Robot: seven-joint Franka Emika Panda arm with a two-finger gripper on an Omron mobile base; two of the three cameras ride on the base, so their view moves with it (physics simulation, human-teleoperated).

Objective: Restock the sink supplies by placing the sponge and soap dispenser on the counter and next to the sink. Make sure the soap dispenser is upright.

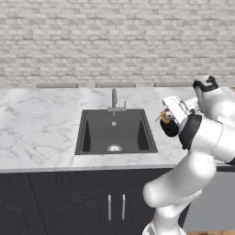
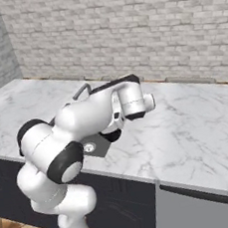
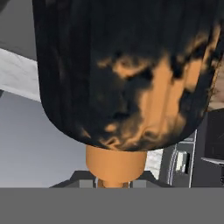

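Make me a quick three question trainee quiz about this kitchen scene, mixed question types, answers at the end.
1. True or false: the tool is shut on the soap dispenser.
2. The dispenser is on which side of the sink in the left base view? A) left B) right C) inside it
3. Fill in: the faucet stands at the sink's ____ edge.

Key: 1 true; 2 B; 3 back, toward the brick wall.

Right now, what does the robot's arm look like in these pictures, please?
The arm is made of rounded, glossy white segments joined by dark bands at the joints. A black bracket sits on its upper link. The hand carrying the pincer is a boxy white block. No cables are visible.
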